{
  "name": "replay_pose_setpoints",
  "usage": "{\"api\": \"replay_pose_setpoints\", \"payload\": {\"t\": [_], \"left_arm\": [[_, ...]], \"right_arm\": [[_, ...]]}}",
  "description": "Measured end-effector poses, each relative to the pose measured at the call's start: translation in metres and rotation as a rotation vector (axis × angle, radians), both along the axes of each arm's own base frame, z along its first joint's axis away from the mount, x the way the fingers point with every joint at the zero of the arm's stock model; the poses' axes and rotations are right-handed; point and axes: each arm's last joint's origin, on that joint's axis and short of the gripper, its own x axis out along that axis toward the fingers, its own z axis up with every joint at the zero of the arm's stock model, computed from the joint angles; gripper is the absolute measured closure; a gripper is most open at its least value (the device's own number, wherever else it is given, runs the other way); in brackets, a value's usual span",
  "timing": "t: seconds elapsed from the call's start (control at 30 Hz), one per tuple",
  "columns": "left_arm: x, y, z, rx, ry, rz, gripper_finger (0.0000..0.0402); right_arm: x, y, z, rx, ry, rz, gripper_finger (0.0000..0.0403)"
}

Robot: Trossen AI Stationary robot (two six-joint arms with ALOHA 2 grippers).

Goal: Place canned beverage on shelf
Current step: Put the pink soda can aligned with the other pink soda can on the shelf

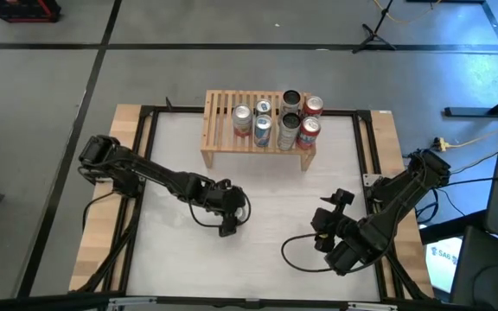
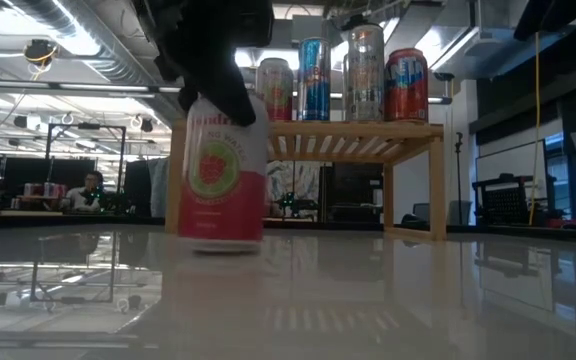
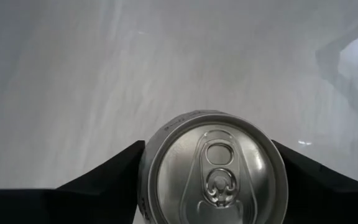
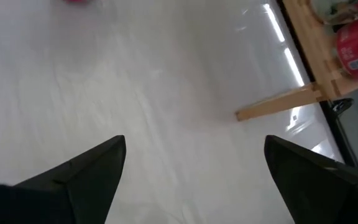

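Fingers of the left gripper (image 3: 211,180) clasp the upright pink-and-white strawberry can (image 2: 222,172); lift it straight, clear of the table in front of the light-wood slatted shelf (image 1: 221,108); right gripper (image 4: 194,168) waits, spread wide.

1. An open-plan robotics lab or office.
2. Exposed ceiling ducts (image 2: 78,45) and strip lights run overhead.
3. A person (image 2: 90,190) sits at distant desks.
4. Grey taped floor (image 1: 50,95), cables and stands surround the table (image 1: 266,216).
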Motion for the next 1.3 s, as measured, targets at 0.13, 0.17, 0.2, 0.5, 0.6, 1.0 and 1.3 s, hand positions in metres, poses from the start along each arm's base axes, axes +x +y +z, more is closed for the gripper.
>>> {"api": "replay_pose_setpoints", "payload": {"t": [0.13, 0.17, 0.2, 0.5, 0.6, 1.0, 1.3], "left_arm": [[0.0, 0.001, 0.025, -0.024, -0.025, 0.029, 0.0134], [0.001, 0.002, 0.035, -0.032, -0.043, 0.036, 0.0134], [0.002, 0.003, 0.047, -0.04, -0.056, 0.04, 0.0134], [0.003, 0.024, 0.143, -0.028, -0.119, 0.138, 0.0134], [-0.002, 0.031, 0.163, -0.018, -0.124, 0.192, 0.0134], [-0.009, 0.077, 0.185, 0.075, -0.116, 0.346, 0.0134], [-0.011, 0.127, 0.183, 0.14, -0.078, 0.391, 0.0134]], "right_arm": [[-0.006, -0.007, 0.008, -0.013, -0.012, 0.002, 0.0031], [-0.008, -0.009, 0.012, -0.016, -0.021, 0.003, 0.0031], [-0.01, -0.012, 0.015, -0.017, -0.031, 0.003, 0.0031], [-0.033, -0.037, 0.046, -0.015, -0.147, 0.003, 0.0031], [-0.037, -0.041, 0.051, -0.009, -0.159, 0.013, 0.0031], [-0.039, -0.044, 0.054, -0.044, -0.174, 0.02, 0.0031], [-0.039, -0.044, 0.054, -0.05, -0.186, 0.014, 0.0031]]}}
